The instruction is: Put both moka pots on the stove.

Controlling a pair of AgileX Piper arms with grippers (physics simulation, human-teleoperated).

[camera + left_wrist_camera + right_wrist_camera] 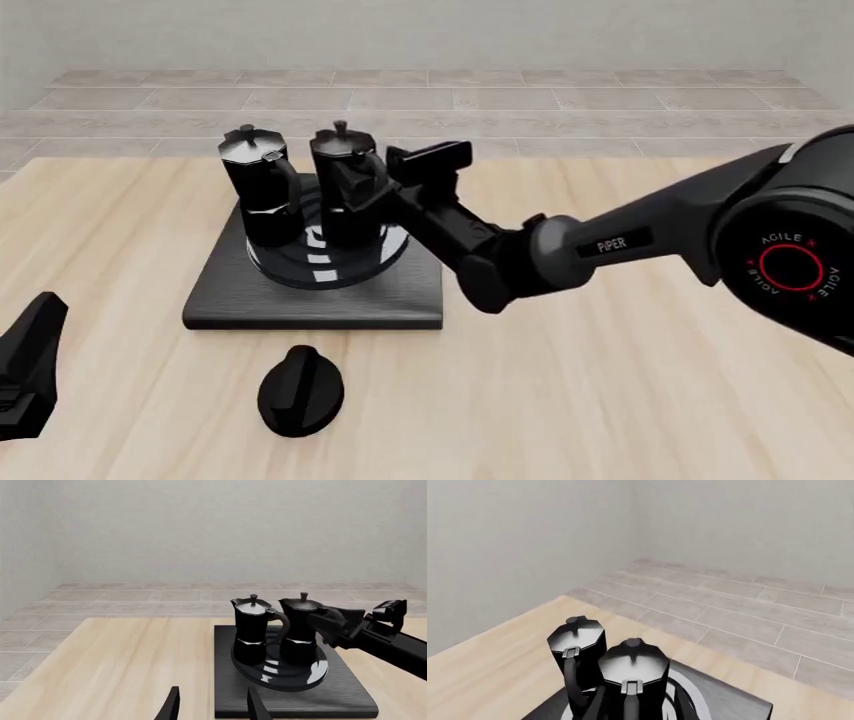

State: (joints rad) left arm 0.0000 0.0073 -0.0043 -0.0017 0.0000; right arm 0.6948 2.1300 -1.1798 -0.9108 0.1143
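Two glossy black moka pots stand upright side by side on the burner rings of the stove (400, 290). The left pot (258, 185) stands free. My right gripper (378, 188) reaches in from the right and is open at the handle side of the right pot (340, 160). In the right wrist view that pot (634, 667) is close, its handle facing the camera, with the other pot (579, 640) behind it. My left gripper (213, 709) is open and empty, low over the table, short of the stove (333, 700). Both pots (252, 630) (298, 630) show there.
A low black oval knob (302, 390) lies on the table in front of the stove. The right arm (614, 245) stretches across the middle of the table. The left arm (27, 365) sits at the near left edge. A tiled floor and grey wall lie beyond the table.
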